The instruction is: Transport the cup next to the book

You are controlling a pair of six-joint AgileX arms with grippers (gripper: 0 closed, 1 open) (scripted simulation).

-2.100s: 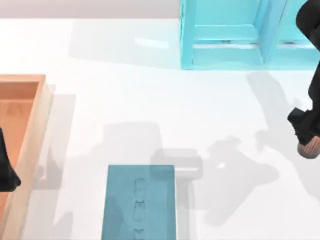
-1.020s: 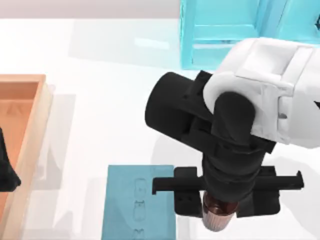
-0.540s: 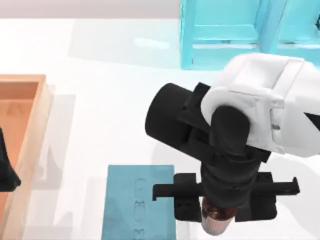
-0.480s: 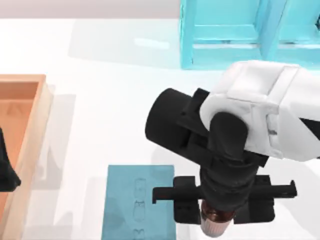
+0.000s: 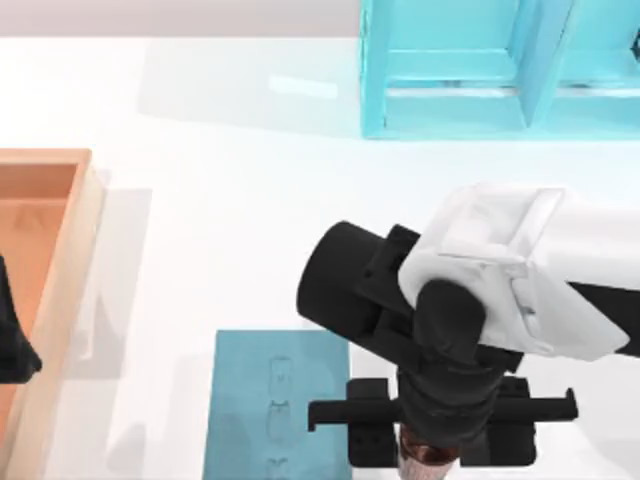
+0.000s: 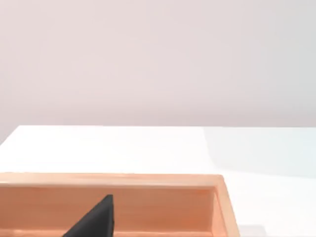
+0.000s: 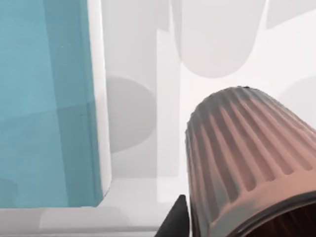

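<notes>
Cup [image 5: 428, 464] riding in the right gripper [image 5: 432, 462], clamped between the jaws and hanging just under the wrist, ribbed reddish-brown wall [image 7: 247, 163] close against the wrist camera. Sitting just beside the book [image 5: 277, 405], whose near edge [image 7: 44, 103] is lying to the gripper's left with a narrow strip of white table [image 5: 230, 210] between. Judging the carry as nearly done, release not yet made. Risking a tip-over if letting go while the base is above the table rather than resting on it. Risking a nudge of the book, or a cup half perched on its cover, if drifting any further toward that edge. Risking a drag on the cup if pulling away before the jaws are fully clear. Idling at the table's left, left gripper [image 5: 14, 340] over the wooden tray [image 5: 60, 230], opening impossible to tell. Standing well beyond the right gripper, cyan shelf unit [image 5: 470, 70].
</notes>
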